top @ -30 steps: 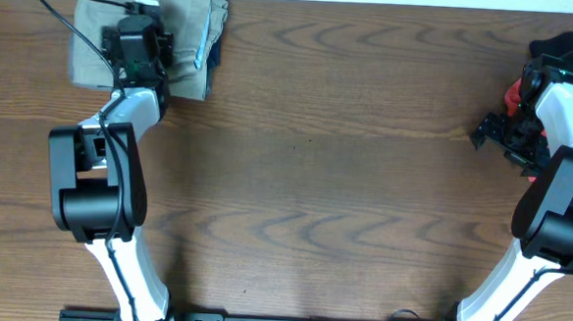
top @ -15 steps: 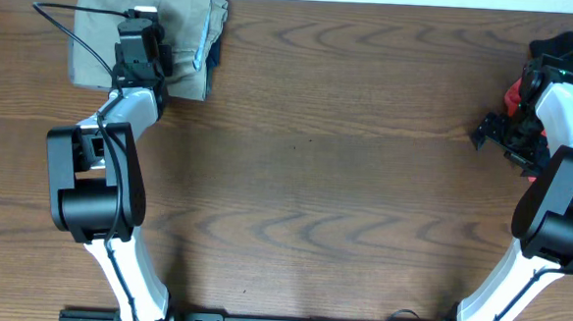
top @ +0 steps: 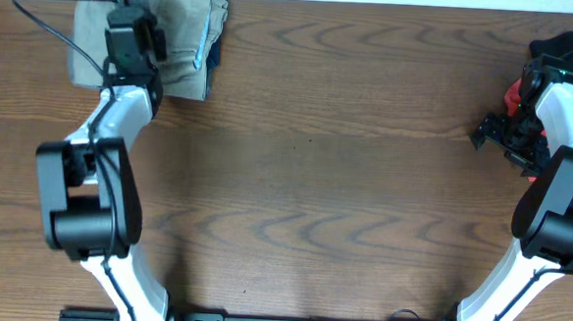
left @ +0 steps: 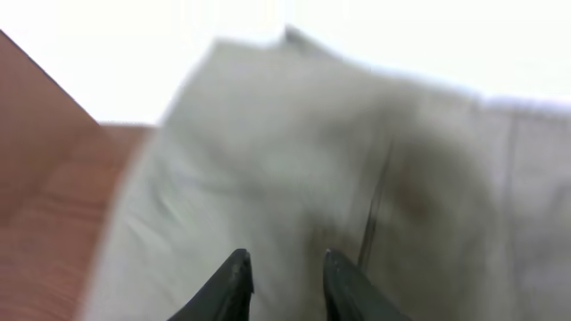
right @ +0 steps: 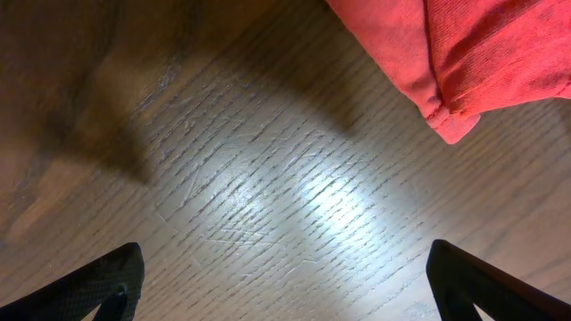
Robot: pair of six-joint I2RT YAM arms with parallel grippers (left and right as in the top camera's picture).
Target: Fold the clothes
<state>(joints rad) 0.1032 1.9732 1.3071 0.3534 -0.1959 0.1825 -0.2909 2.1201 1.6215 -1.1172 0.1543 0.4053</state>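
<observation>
Far back, left hand [left: 285, 272] over the khaki trousers [top: 180, 32], arm [top: 118, 112] outstretched.

The picture is blurred. The left gripper [left: 285, 272] shows two dark fingertips [left: 234, 272], a narrow gap apart with nothing between them. Pale trousers [left: 268, 152] fill the space ahead and to the right; a dark seam [left: 375, 205] runs forward just right of the fingers. Brown table [left: 45, 187] shows to the left.

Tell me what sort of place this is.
Probably a robotics lab bench for clothes-folding trials: a wood-grain table, left arm and right arm mounted at its edge, khaki trousers and a red garment at its far corners.
</observation>
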